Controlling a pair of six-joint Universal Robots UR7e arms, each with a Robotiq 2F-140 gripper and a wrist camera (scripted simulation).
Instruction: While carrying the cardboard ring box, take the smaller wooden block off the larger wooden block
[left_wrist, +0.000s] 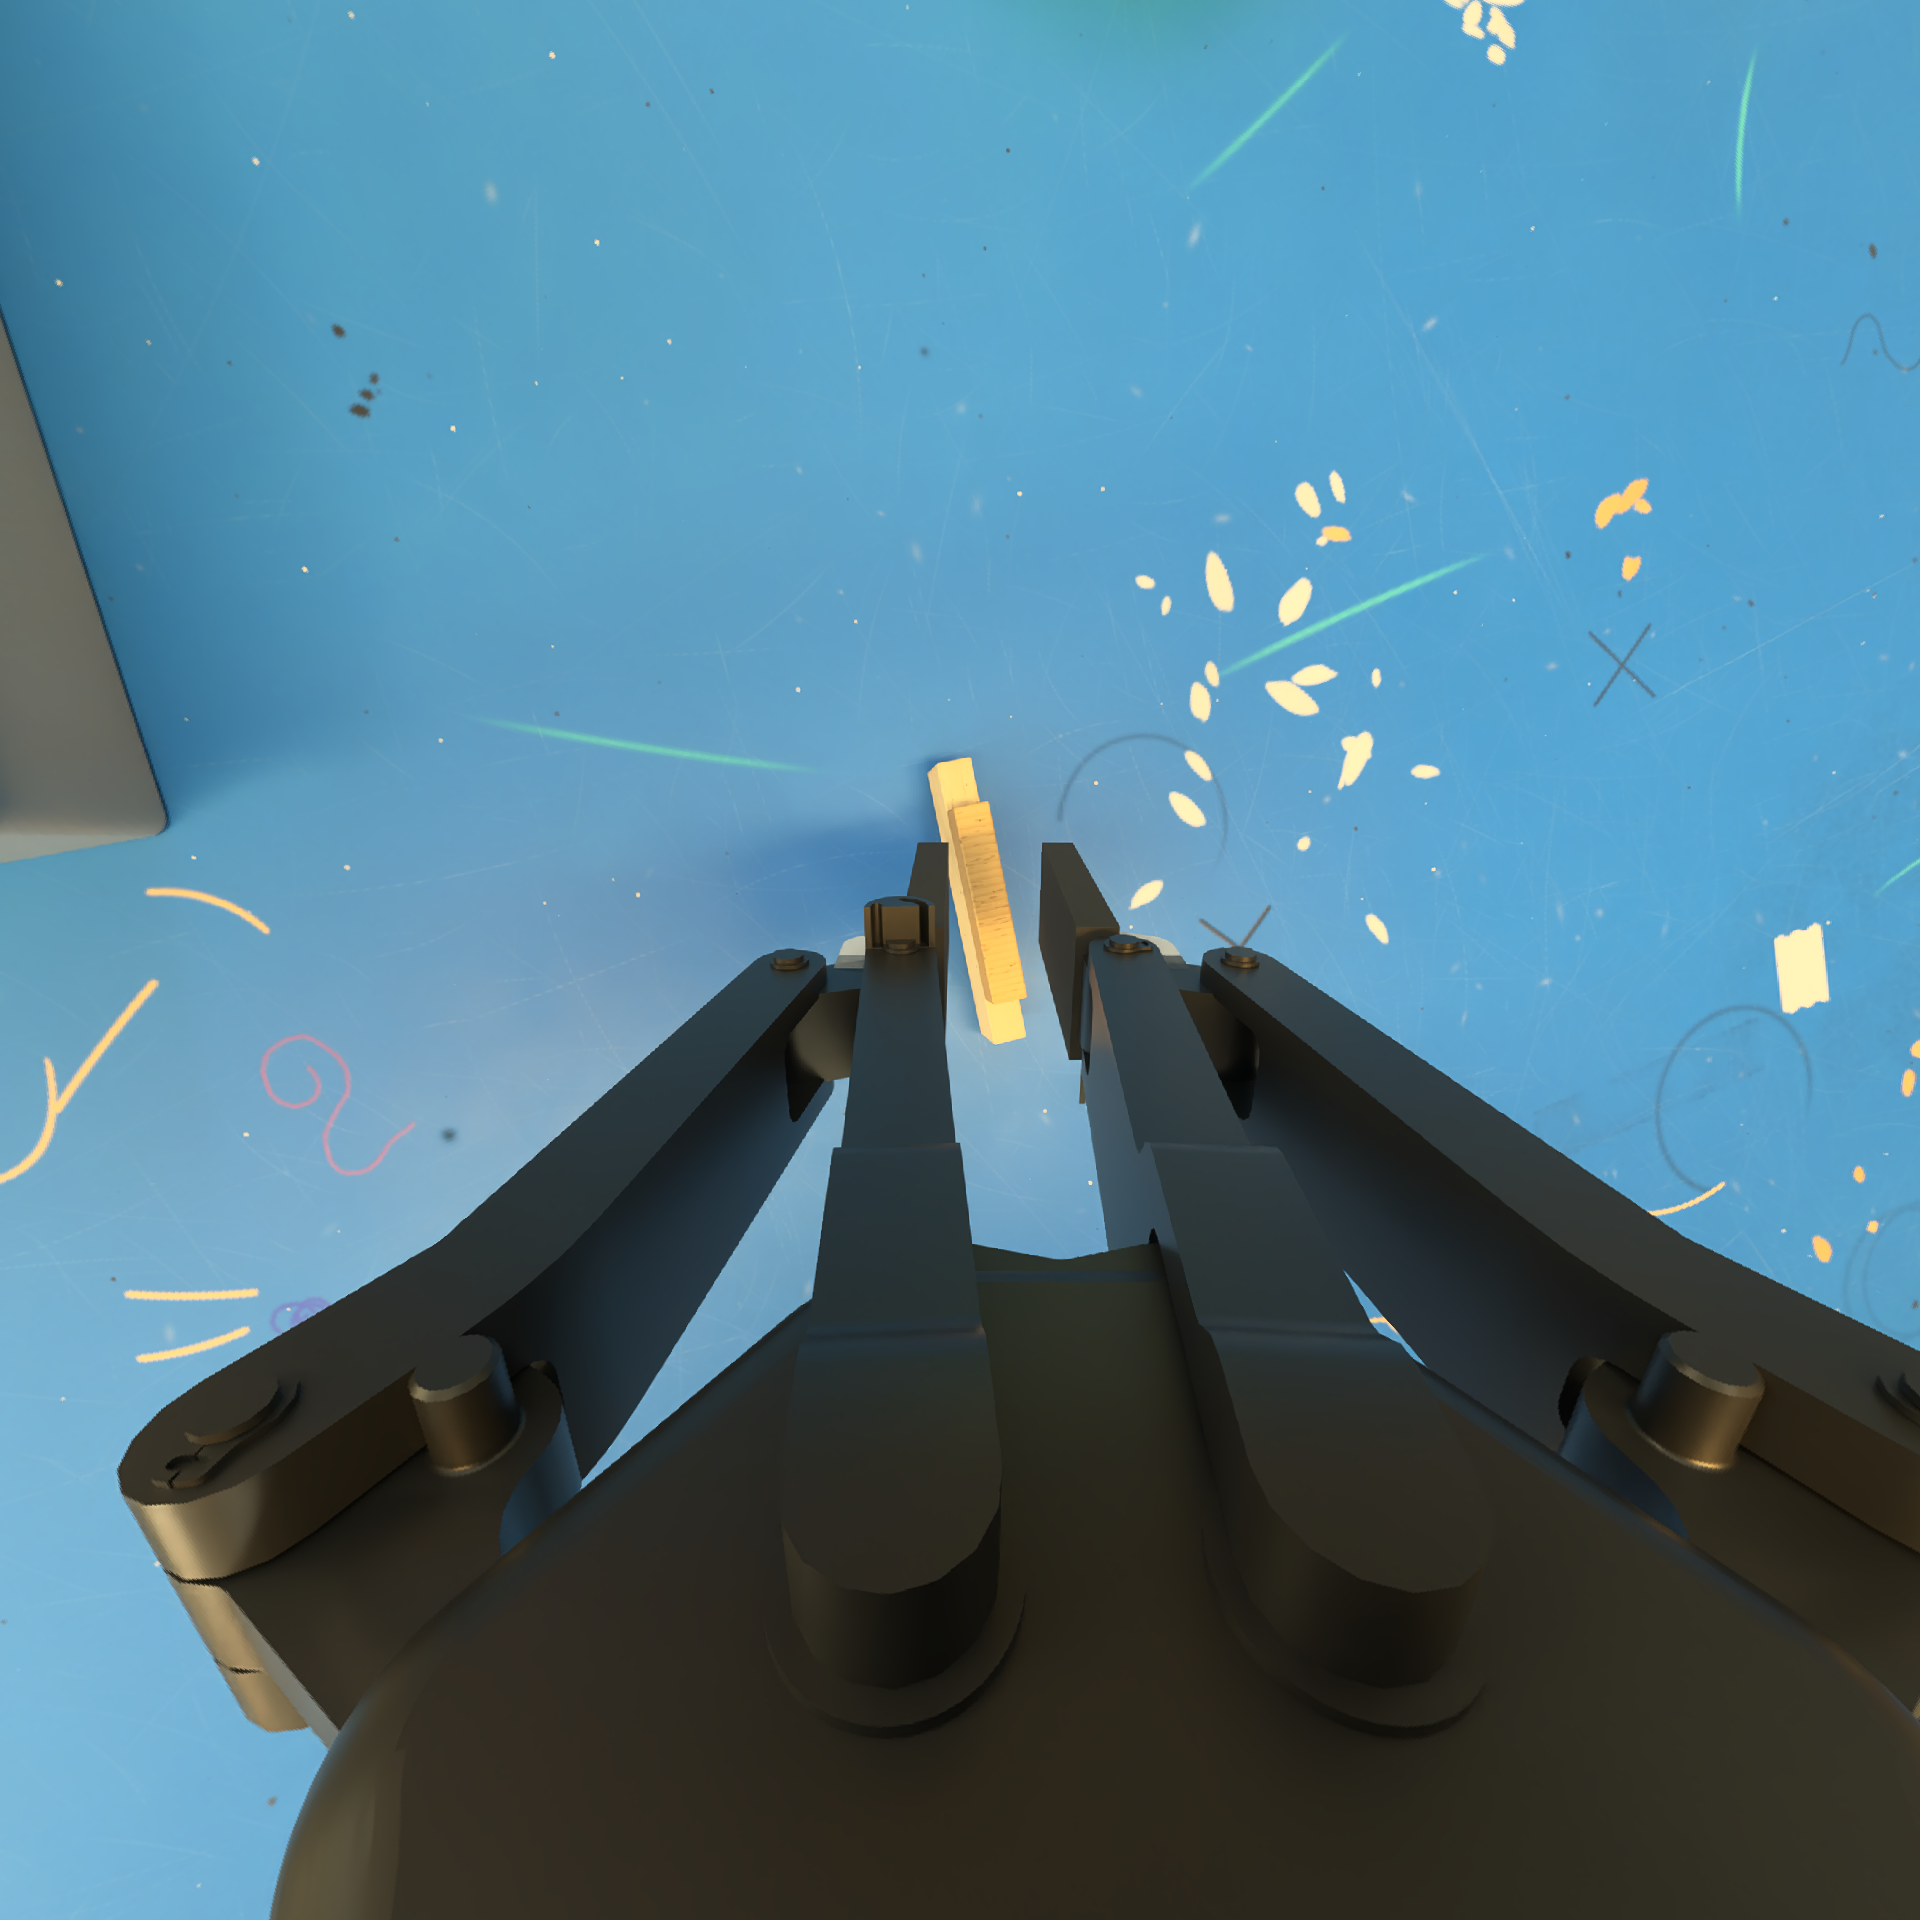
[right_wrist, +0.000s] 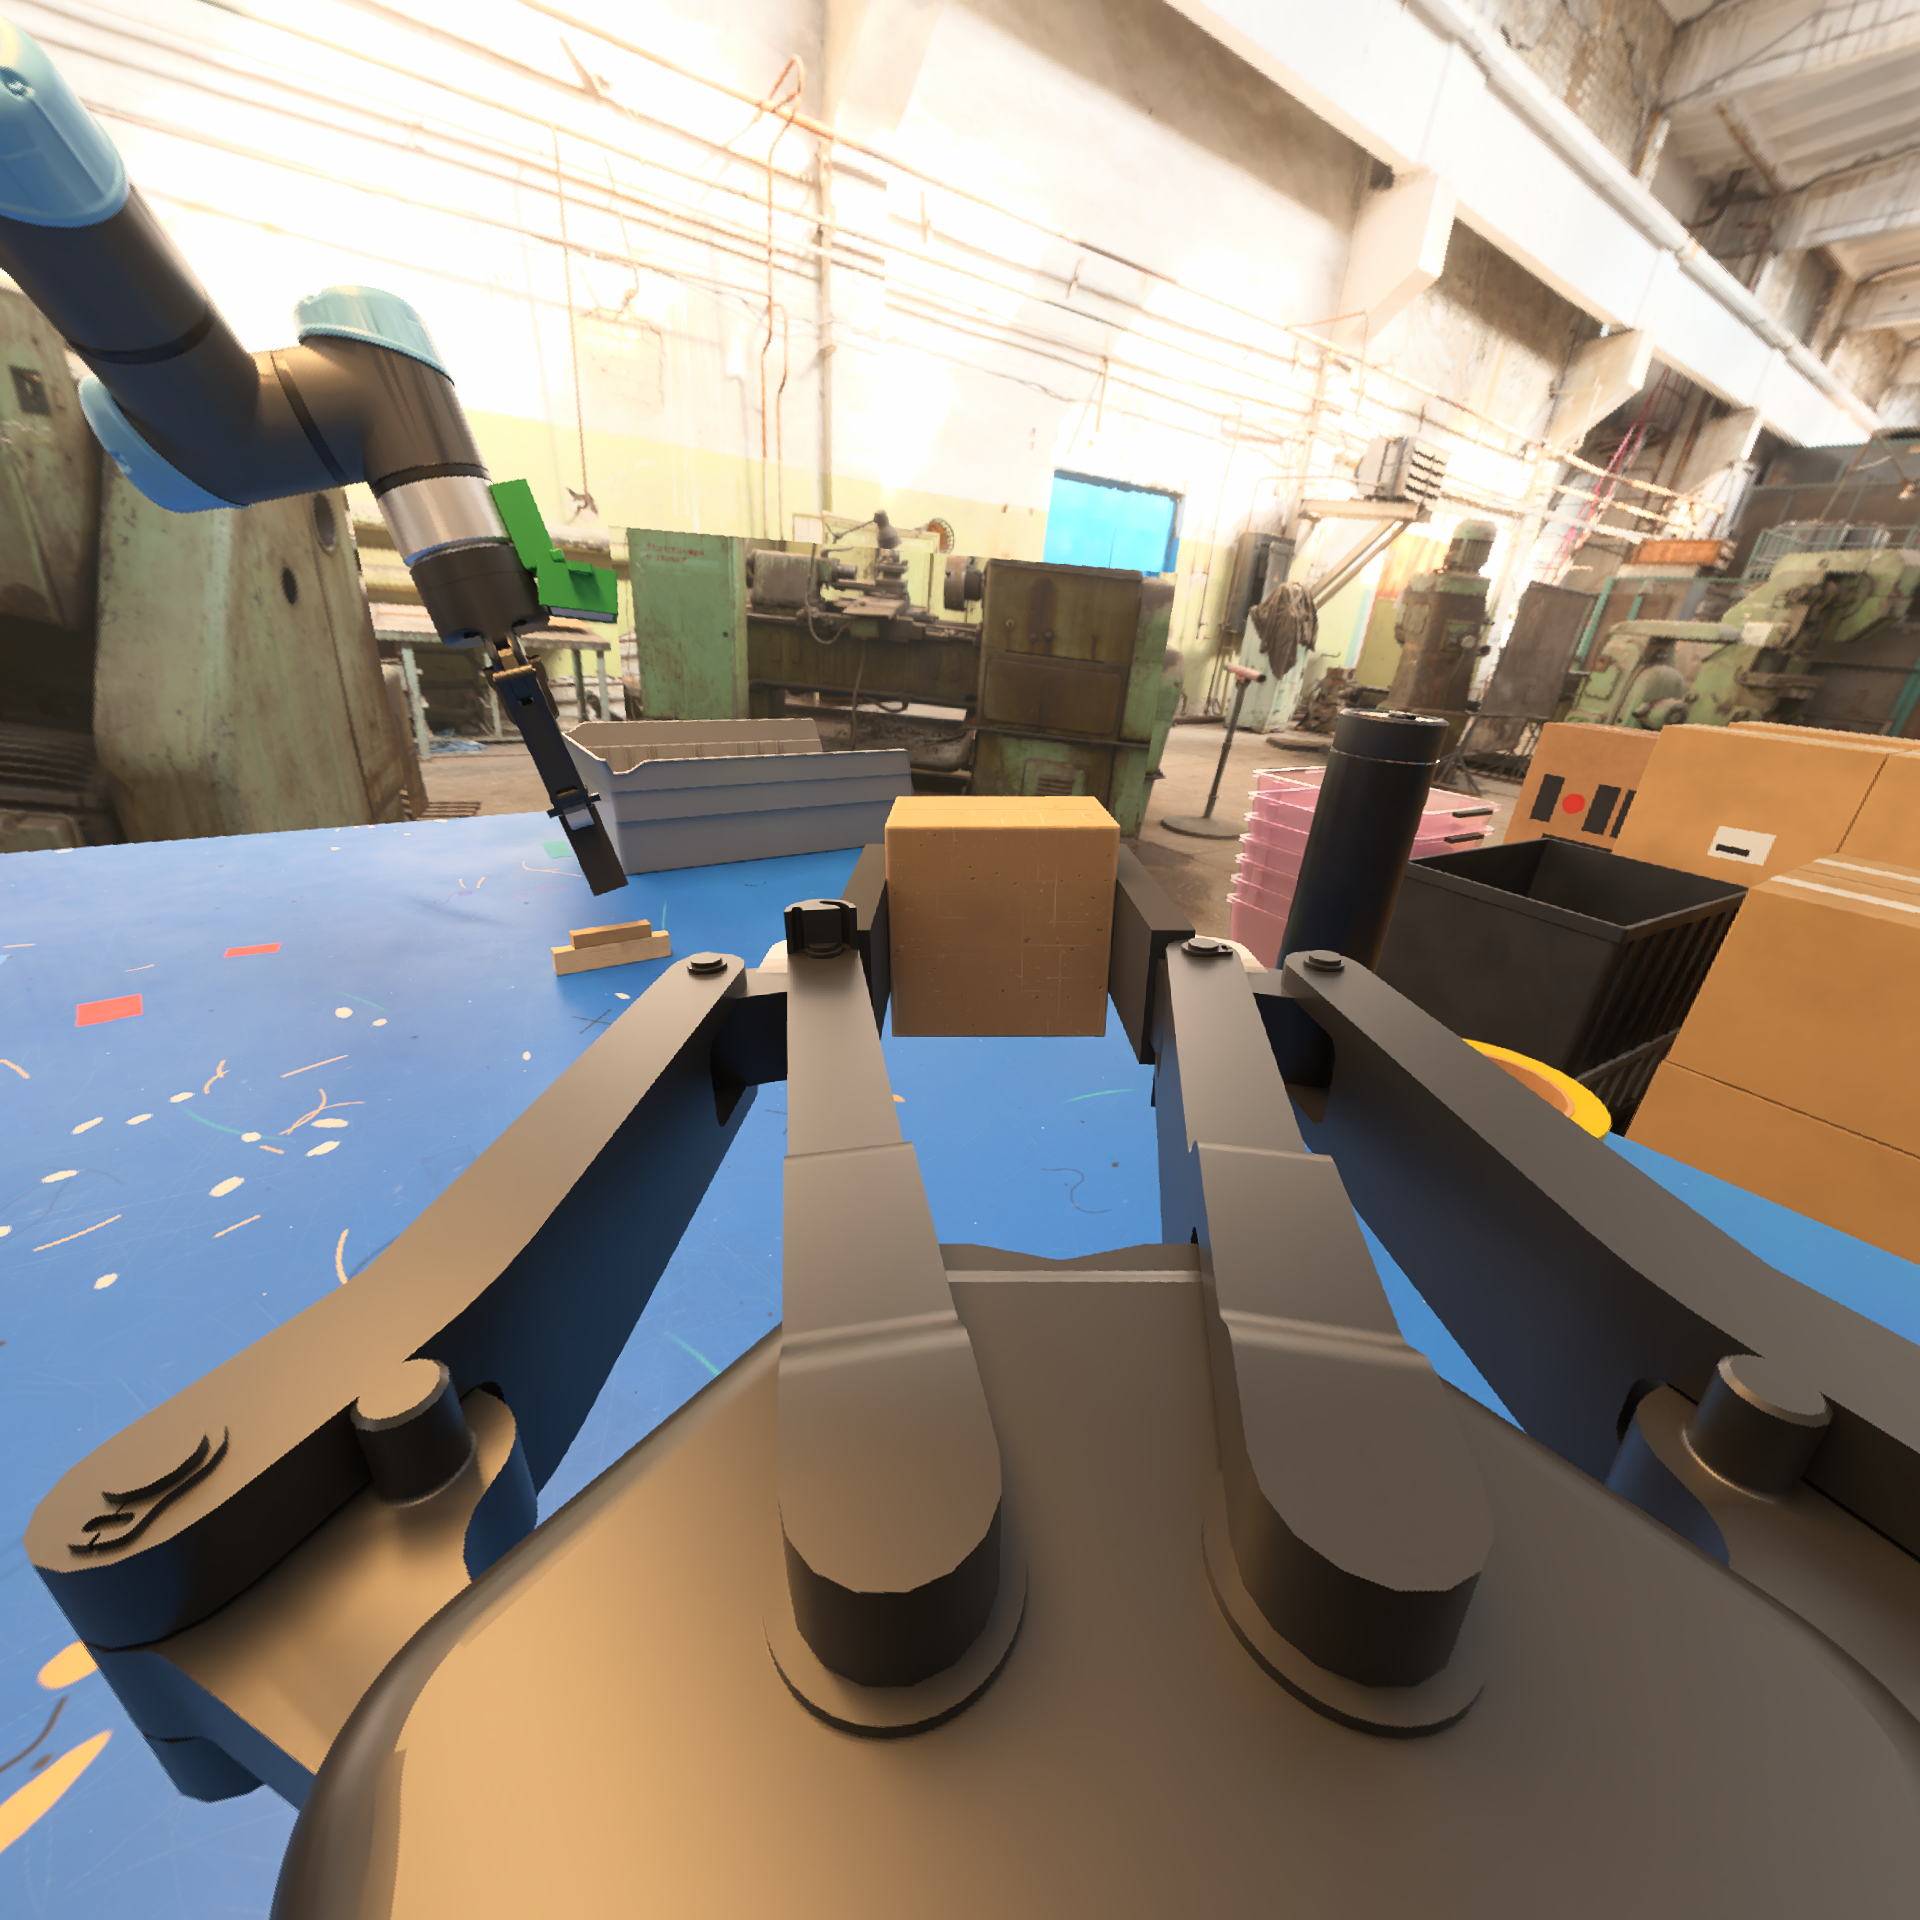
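Observation:
The smaller wooden block (left_wrist: 982, 894) lies on the larger wooden block (left_wrist: 1003, 1027) on the blue table; both also show in the right wrist view, small (right_wrist: 611, 933) on large (right_wrist: 613, 956). My left gripper (left_wrist: 995, 852) hangs just above the stack, fingers narrowly open on either side of it and holding nothing. From the right wrist view it (right_wrist: 601, 868) points down at the blocks without touching them. My right gripper (right_wrist: 1003, 914) is shut on the cardboard ring box (right_wrist: 997, 914), held above the table.
A grey bin (right_wrist: 727, 800) stands behind the blocks; its corner shows at the left (left_wrist: 62, 675). A black cylinder (right_wrist: 1361, 831), a black crate (right_wrist: 1558, 935), stacked pink bins (right_wrist: 1262, 862), cardboard boxes (right_wrist: 1787, 1039) and a yellow object (right_wrist: 1548, 1091) crowd the right side.

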